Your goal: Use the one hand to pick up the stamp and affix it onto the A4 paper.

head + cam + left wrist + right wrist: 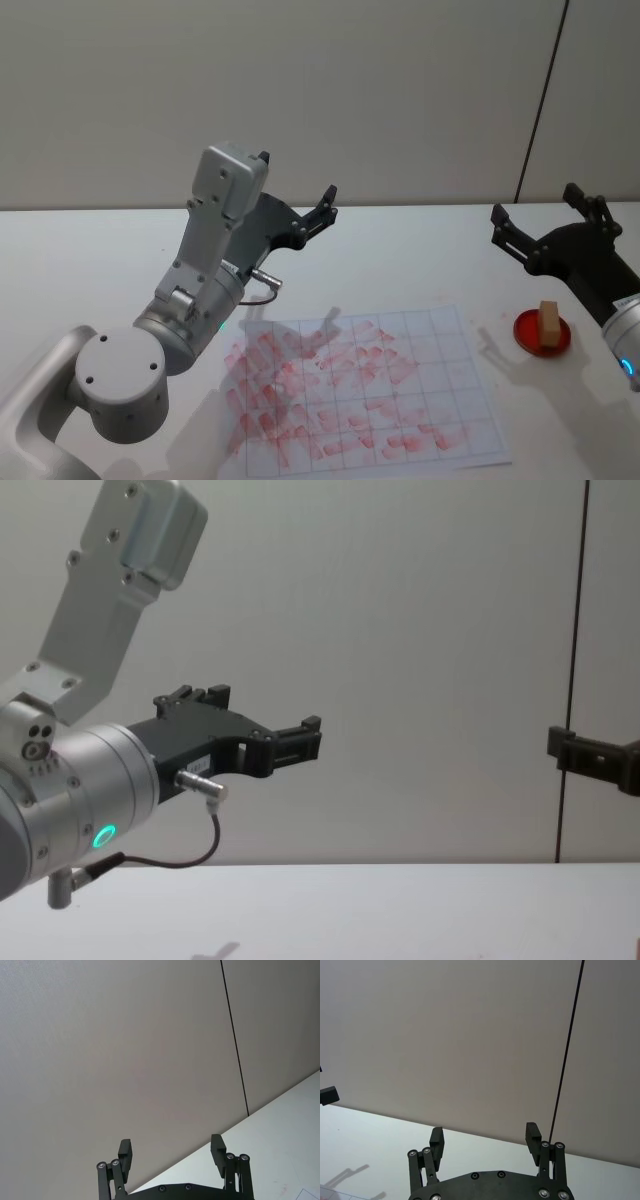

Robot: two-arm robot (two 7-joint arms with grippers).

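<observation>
The stamp [549, 320], a small tan block, stands in a red dish [530, 340] on the white table at the right. The A4 paper [440, 400], gridded and covered in red stamp marks, lies at the front centre. My right gripper [535, 203] hangs open above and behind the dish, well clear of the stamp; it is also open in its wrist view [485, 1139] and at the chest view's right edge [590, 752]. My left gripper [298, 190], on the arm with the pale grey flat link, is raised behind the paper's far left corner, open and empty [171, 1152] [250, 715].
The left arm's elbow and grey link [215, 230] rise to the left of the paper. A plain wall with a dark vertical seam [540, 100] stands behind the table. A tip of the left gripper's finger [327, 1095] shows far off in the right wrist view.
</observation>
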